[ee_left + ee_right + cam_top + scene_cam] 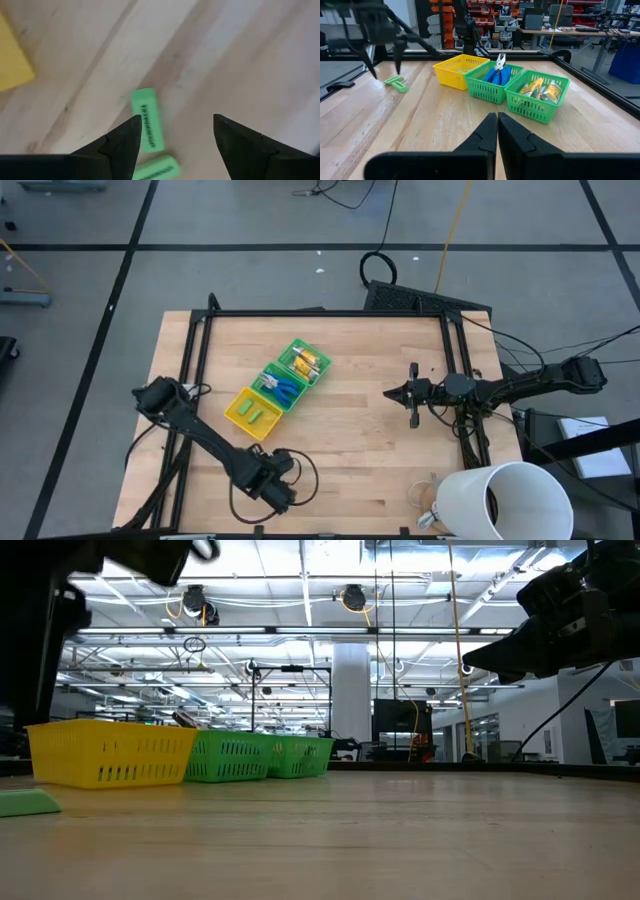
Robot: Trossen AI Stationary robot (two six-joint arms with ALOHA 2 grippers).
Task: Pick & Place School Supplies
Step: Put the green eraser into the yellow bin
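Observation:
My left gripper [176, 120] is open and hovers near the table's near edge [278, 485], over two light-green short sticks [147, 120] [156, 169] that lie flat on the wood; the right wrist view shows them [396, 83] below its fingers. A row of three baskets holds the other supplies: the yellow basket [252, 412] has two green sticks, the middle green basket [494, 80] the blue-handled scissor tools, the far green basket [537, 95] the yellow-orange pieces. My right gripper [497, 120] is shut and waits above the table's right half [390, 393].
A big white cup [505, 500] stands at the table's near right corner. A black frame rail [320, 313] runs along the table's edges. Bare wood lies between the baskets and my right gripper. One green stick [25, 802] shows at the far left of the low view.

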